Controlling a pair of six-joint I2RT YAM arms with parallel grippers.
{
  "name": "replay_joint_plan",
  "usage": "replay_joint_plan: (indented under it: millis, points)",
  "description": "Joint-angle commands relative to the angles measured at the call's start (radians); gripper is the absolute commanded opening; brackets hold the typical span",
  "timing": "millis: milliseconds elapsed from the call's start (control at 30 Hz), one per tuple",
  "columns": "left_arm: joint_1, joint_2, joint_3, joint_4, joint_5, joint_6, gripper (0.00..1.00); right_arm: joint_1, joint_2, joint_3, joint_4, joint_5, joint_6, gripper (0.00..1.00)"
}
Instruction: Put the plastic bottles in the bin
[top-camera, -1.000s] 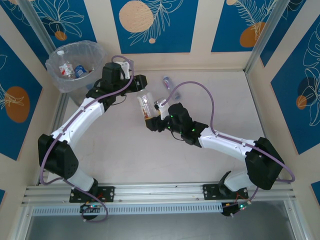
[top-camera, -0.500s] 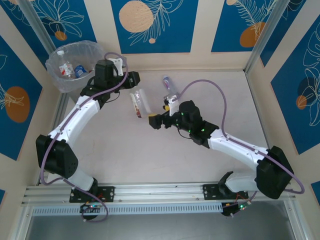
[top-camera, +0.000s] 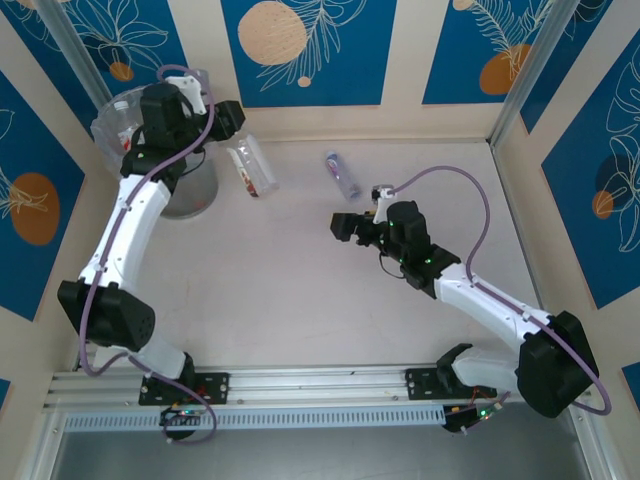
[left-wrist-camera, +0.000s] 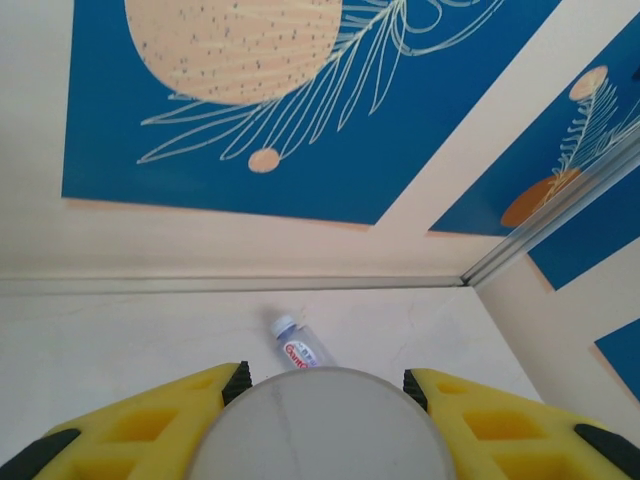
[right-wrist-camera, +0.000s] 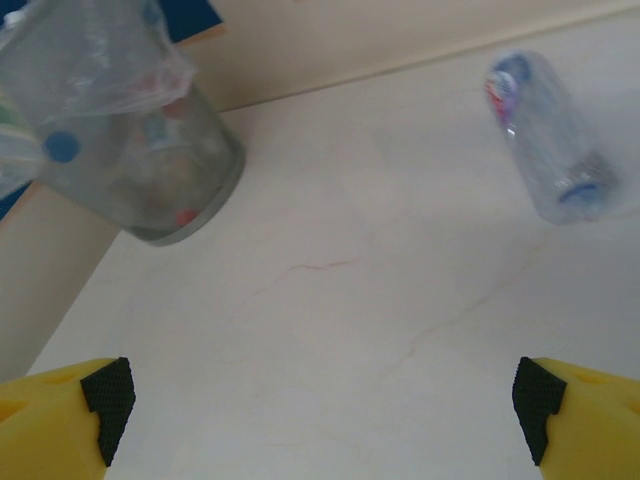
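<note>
A clear red-labelled bottle (top-camera: 252, 168) is grasped by the left hand (top-camera: 236, 140), whose yellow fingers (left-wrist-camera: 170, 420) are pressed against either side of it. From the left wrist the bottle is seen end-on as a pale grey disc (left-wrist-camera: 320, 425), so its label and cap are hidden there. In the top view it is carried tilted, just beside the bin (top-camera: 110, 135) at the far left of the bench (top-camera: 300, 300). It is held well clear of the bench.

The bin is seen as a round, translucent wastebasket lined with a crinkly clear bag liner (right-wrist-camera: 100, 60). Much of its mouth is covered by the left arm in the top view. Through its wall (right-wrist-camera: 130, 160), from the right wrist, blurred shapes with a blue spot and a red spot are made out. The bottles inside cannot be counted.

A second bottle (top-camera: 342, 176), small and clear with a purplish label, is found lying on its side on the bench, well apart from the bin and near the right hand (top-camera: 345, 225). From the left wrist (left-wrist-camera: 300, 350) red lettering is noted on it, too small to be read. From the right wrist (right-wrist-camera: 550, 140) it is blurred.

The right hand is released, its fingers (right-wrist-camera: 60, 420) spread wide over bare bench and cut off at the lower corners of its own view.
</note>
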Motion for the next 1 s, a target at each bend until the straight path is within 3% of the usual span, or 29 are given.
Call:
replay_joint_plan:
  millis: [0, 467, 667, 833, 967]
  points:
    - [0.047, 0.044, 0.081, -0.033, 0.072, 0.009, 0.32, -0.028, -0.033, -0.016, -0.059, 0.072, 0.108, 1.0]
    - [0.218, 0.202, 0.409, -0.081, 0.059, -0.02, 0.31, -0.068, -0.042, -0.029, -0.102, 0.072, 0.162, 0.99]
    - [0.263, 0.221, 0.451, 0.005, -0.073, -0.014, 0.32, -0.071, -0.036, -0.017, -0.111, 0.06, 0.167, 1.0]
    - [0.291, 0.229, 0.464, 0.06, -0.251, 0.067, 0.32, -0.071, -0.036, -0.023, -0.116, 0.06, 0.172, 1.0]
    - [0.319, 0.248, 0.47, 0.119, -0.296, 0.072, 0.33, -0.07, -0.027, -0.023, -0.114, 0.057, 0.176, 0.99]
